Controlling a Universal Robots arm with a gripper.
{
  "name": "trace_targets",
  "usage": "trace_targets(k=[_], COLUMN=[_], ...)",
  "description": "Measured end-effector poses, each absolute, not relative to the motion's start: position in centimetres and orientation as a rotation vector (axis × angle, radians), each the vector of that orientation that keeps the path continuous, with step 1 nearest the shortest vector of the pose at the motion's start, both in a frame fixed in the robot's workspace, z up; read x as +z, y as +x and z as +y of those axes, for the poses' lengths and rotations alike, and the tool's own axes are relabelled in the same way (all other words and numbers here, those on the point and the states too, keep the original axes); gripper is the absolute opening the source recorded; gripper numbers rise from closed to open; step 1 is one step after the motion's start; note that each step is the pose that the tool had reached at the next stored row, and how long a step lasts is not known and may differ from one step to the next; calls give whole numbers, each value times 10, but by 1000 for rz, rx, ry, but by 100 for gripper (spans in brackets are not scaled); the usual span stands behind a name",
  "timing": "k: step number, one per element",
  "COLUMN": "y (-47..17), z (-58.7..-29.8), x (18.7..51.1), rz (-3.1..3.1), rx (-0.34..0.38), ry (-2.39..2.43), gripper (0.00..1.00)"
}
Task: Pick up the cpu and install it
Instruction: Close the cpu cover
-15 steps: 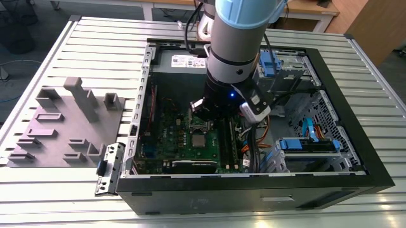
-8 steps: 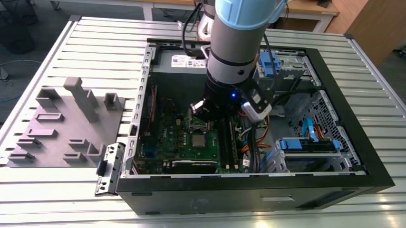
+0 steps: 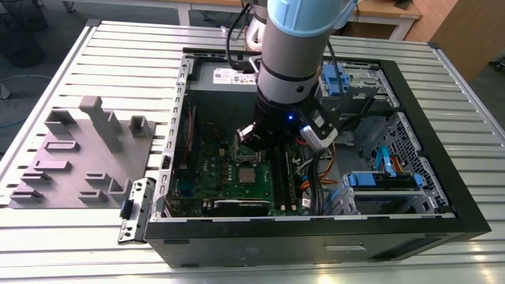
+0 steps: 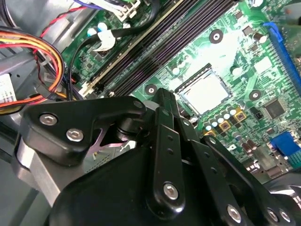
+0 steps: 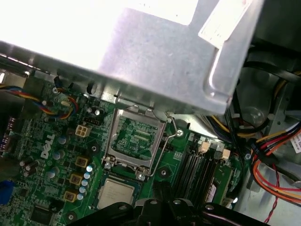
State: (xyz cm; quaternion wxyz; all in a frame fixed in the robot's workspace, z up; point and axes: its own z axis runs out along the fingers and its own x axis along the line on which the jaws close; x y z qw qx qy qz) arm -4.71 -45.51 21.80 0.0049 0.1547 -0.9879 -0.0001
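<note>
- CPU [image 4: 205, 92] sat flat in its socket [image 4: 193, 77] on the motherboard [image 4: 235, 33], silver top up and catching the glare, square to the dark frame around it.
- And in the first wrist view, the same CPU [image 5: 115, 194] lay just beside the load plate [image 5: 112, 141]. That plate was swung open, with green board showing through its window.
- Gripper [image 4: 168, 96] hung over the board near the socket, apart from the CPU.
- Fingers [image 4: 163, 127] looked pressed together, two black bars side by side, tips pointing towards the socket.
- Whether those tips touched the load plate could not be told.
- Out in the exterior view, the arm [image 3: 294, 53] reached straight down into the open case [image 3: 316, 242]. Its black lower end was over the plate, and the CPU [image 3: 248, 176] was a pale square on the board just past it.
- Memory slots [image 4: 155, 47] ran as long dark bars near the socket, between it and the cable bundle [image 4: 47, 66] of orange, yellow and red wires.
- Tray [image 3: 79, 160], grey with upright blocks, lay on the slatted table [image 3: 118, 53] at the exterior view's left, just beside the case and well apart from the gripper.
</note>
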Motion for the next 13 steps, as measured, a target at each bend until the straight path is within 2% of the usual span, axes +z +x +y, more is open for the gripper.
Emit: trace_targets(k=[13], y=[-44], z=[-447], x=[216], rz=[-3072], rx=[0], ry=[610], gripper=[11])
